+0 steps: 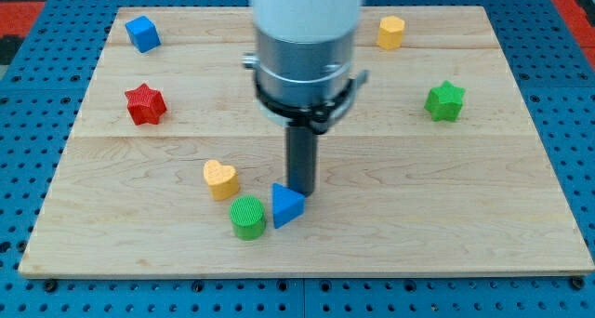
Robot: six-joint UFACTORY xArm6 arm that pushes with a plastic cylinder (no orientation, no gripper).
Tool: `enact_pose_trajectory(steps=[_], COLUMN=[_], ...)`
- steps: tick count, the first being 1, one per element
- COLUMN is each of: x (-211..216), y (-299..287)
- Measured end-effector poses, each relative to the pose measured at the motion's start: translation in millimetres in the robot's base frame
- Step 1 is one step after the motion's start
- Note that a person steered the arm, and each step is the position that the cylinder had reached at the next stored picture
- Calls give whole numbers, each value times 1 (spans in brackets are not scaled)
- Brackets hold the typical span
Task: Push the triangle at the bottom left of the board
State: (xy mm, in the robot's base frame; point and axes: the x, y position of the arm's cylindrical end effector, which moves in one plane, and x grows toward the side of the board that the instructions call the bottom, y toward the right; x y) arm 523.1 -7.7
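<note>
A blue triangle (286, 205) lies on the wooden board (446, 216), a little left of centre near the view's bottom. My tip (301, 192) stands just above and right of it, touching or almost touching its upper right edge. A green cylinder (247, 217) sits right against the triangle's left side. A yellow heart (220, 179) lies up and left of the cylinder.
A red star (145, 104) lies at the left. A blue cube (142, 33) sits at the top left. A yellow block (391, 32) is at the top right, a green star (445, 101) at the right. The arm's grey body (305, 48) hides the board's top centre.
</note>
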Motion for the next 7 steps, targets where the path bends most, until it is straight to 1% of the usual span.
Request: enact_pose_trajectory(steps=[1, 2, 3, 4, 5, 6, 7], x=[27, 74, 57, 4, -35, -33, -14], y=[37, 38, 15, 6, -4, 3, 31])
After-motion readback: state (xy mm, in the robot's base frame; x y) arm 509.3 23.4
